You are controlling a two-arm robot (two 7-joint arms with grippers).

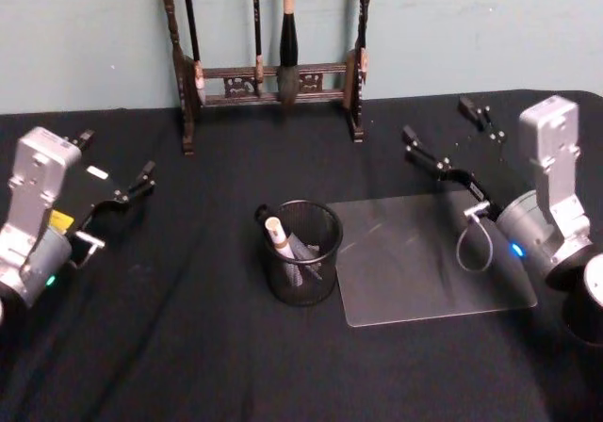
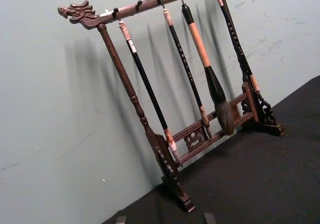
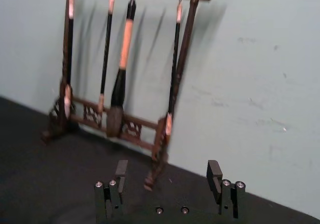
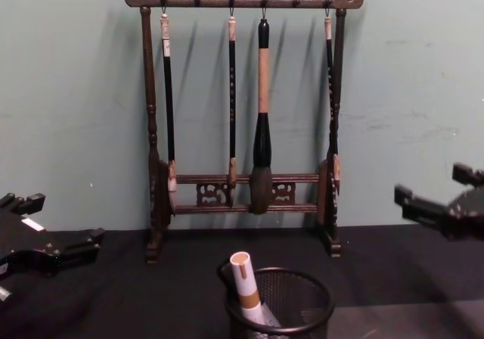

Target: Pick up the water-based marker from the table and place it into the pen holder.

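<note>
The marker (image 1: 279,237) is in the pen holder (image 1: 300,252), leaning against the wall nearest the left arm, its pale flat end poking above the rim. I judge that tilt to be simply how a short thick pen settles in a wide cup, and the job looks done. Beside the holder, on the right arm's side, a clear sheet (image 1: 429,257) lies flat on the table (image 1: 188,347), touching or nearly touching the cup's base. The left gripper (image 1: 134,188) hangs well off to the holder's left, jaws apart, holding nothing. The right gripper (image 1: 450,139) sits out past the sheet, fingers spread wide, also empty. Black cloth covers the table. Behind the holder stands the carved brush rack (image 4: 242,127), four brushes hanging, against a pale green wall (image 4: 423,89).
</note>
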